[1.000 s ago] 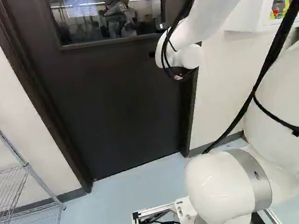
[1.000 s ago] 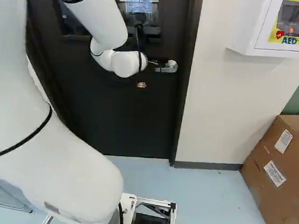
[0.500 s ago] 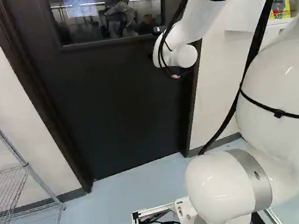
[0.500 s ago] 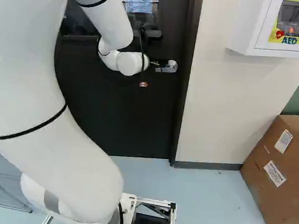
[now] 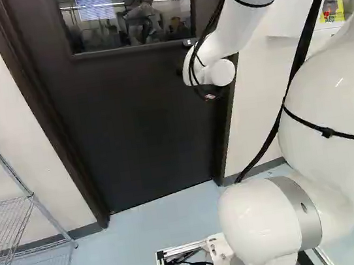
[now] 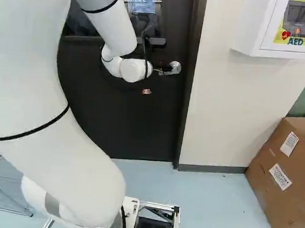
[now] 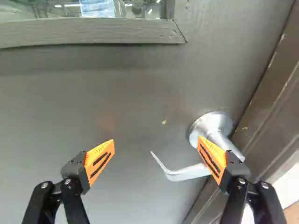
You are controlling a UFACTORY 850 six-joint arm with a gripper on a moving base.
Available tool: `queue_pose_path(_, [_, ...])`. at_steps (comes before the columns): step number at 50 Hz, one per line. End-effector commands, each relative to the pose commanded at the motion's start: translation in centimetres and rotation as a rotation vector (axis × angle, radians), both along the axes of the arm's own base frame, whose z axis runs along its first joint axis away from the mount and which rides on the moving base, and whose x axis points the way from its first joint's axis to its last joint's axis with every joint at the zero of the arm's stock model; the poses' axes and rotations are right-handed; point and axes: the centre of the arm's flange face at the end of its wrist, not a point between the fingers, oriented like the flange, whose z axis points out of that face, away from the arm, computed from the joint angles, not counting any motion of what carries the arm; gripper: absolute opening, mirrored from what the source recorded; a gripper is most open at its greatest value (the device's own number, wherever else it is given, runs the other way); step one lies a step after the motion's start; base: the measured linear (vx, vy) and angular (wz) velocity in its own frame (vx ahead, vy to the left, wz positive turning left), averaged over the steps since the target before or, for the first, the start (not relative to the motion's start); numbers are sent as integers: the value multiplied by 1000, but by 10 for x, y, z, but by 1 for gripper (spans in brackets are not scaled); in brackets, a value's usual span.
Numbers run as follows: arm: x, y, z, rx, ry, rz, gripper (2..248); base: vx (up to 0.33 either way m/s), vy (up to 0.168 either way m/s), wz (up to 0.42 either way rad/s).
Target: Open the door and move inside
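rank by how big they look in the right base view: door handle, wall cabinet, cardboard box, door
1. Door
2. Cardboard box
3. Wall cabinet
4. Door handle
Only visible parts compared.

Glossy white arm (image 5: 330,94), bulbous joint (image 5: 252,224), grey band (image 5: 299,211), black straps (image 6: 33,130), black cables (image 5: 192,71) (loosely looped).

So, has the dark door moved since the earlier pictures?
No. In the left base view, the door sits against its frame as before, with no gap opening in any direction.
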Motion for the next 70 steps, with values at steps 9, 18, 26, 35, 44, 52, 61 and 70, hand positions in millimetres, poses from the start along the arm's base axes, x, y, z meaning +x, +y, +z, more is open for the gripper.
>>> queue_pose_path(9, [-2,-1,-10,2,20,-3,247,0,0,0])
queue_pose_path(18, [-1,-1,-19,4,41,-3,247,0,0,0])
queue_pose_path(26, [0,-2,-28,6,59,-3,247,0,0,0])
queue_pose_path(35, [1,-2,-37,8,79,-3,247,0,0,0])
queue_pose_path(44, [3,-2,-47,10,99,-3,247,0,0,0])
queue_pose_path(52, [4,-2,-55,12,118,-3,247,0,0,0])
queue_pose_path(61, [5,-2,-60,13,127,-3,247,0,0,0])
queue_pose_path(70, [5,-3,-61,22,128,-16,247,0,0,0])
